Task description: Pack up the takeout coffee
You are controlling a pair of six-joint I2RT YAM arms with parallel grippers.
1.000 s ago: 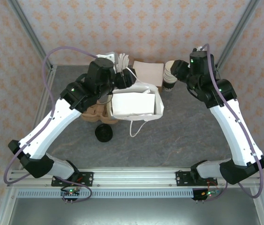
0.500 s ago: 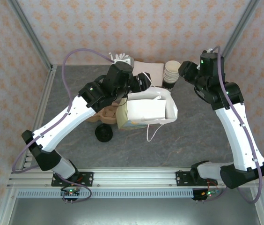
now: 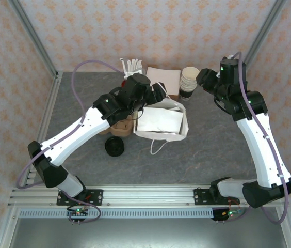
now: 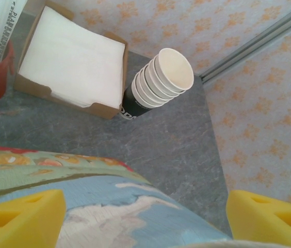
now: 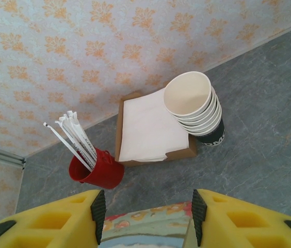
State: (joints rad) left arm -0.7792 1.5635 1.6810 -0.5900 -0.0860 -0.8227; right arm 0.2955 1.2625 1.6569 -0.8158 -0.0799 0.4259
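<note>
Grey tabletop [image 3: 212,150] carries everything. White paper bag [image 3: 161,120] sits mid-tabletop, open mouth seen from above, loop handle trailing off its near side. L arm [image 3: 83,129] stretches in from bag's L, wrist over bag's far-L corner. L jaws: yellow, spread wide, released; a printed green/blue/orange surface lies btwn & below them, can't tell if they touch it. R arm [image 3: 254,134] stands to bag's R, wrist beyond bag's far-R corner. R jaws: part-way apart w/ a strip of the same print btwn them; gripping or not, can't tell. Napkin box [image 3: 163,77], brown w/ white napkins, just behind bag. Brown cardboard carrier [image 3: 120,127] just beside bag's L side, partly under L arm. Stack of cream cups [image 3: 189,80] behind bag's far-R corner, next to napkin box. Red cup w/ straws [image 5: 96,170] behind bag's far-L corner. Black disc [image 3: 114,146] near-L of bag, apart from it. Takeout coffee: can't tell where it is
</note>
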